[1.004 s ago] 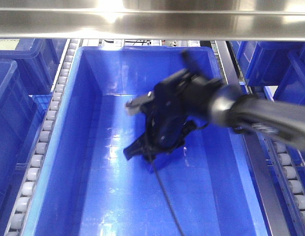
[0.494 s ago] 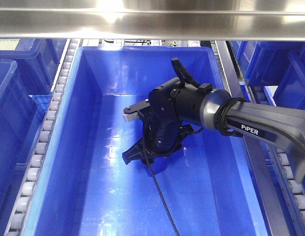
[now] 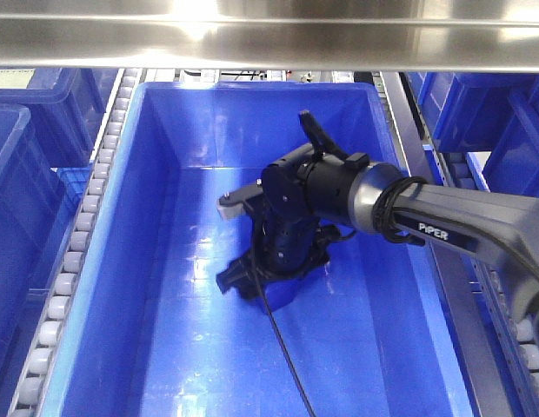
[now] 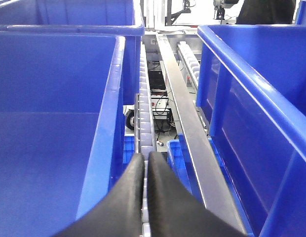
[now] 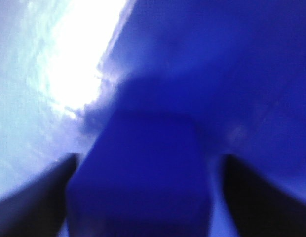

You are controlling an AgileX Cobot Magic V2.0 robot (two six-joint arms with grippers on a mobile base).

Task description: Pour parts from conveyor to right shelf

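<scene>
My right gripper [image 3: 228, 241] reaches down into the large blue bin [image 3: 165, 347] on the right shelf, close to the bin floor. Its jaws stand wide apart. In the right wrist view a blurred blue block [image 5: 138, 173] sits between the fingers [image 5: 34, 197], with a strip of bin floor showing between it and the right-hand finger. I cannot make the block out in the front view. My left gripper [image 4: 145, 160] is shut and empty over a roller rail [image 4: 145, 118] between two bins. The conveyor is out of view.
A steel shelf beam [image 3: 269, 39] crosses above the bin. Roller rails [image 3: 87, 217] and a steel rail [image 3: 443, 261] flank it. More blue bins stand left [image 3: 17, 200] and right [image 3: 504, 122]. A black cable [image 3: 291, 365] trails from the right gripper.
The right arm, blurred in motion a second ago, has come slightly lower inside the bin and is still moving. Its jaws stay spread. The left arm is not seen earlier.
</scene>
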